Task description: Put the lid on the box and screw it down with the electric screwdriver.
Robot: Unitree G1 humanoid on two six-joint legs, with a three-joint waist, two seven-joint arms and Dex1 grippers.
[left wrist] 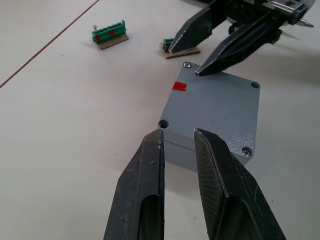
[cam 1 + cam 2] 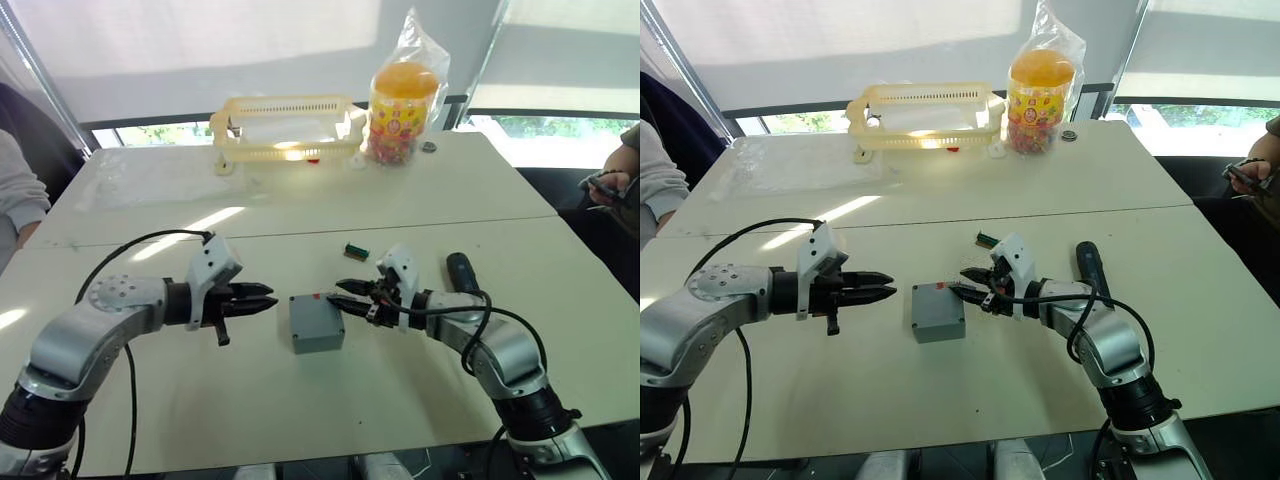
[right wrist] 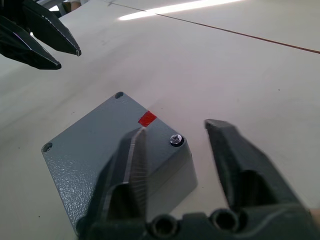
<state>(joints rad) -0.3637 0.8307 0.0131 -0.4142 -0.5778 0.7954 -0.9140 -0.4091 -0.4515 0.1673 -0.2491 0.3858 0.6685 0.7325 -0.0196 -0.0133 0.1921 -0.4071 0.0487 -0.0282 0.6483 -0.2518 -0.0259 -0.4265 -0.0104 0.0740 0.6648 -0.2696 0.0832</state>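
Closest in, the left gripper (image 1: 178, 137) hovers just short of the box (image 2: 317, 323), fingers a little apart, holding nothing. The lid (image 1: 215, 107) sits on the box, one screw (image 3: 175, 140) in a corner. The right gripper (image 3: 175, 131) is open and empty over that corner. The electric screwdriver (image 2: 1089, 265) lies beside the right arm. At the far table edge, a yellow basket (image 2: 285, 128) and a bagged candy jar (image 2: 400, 98).

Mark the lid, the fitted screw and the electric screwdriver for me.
lid (image 1: 215, 107): left wrist view, middle of its top face.
screw (image 3: 175, 140): right wrist view, its head.
electric screwdriver (image 2: 1087, 262): right eye view, black body.
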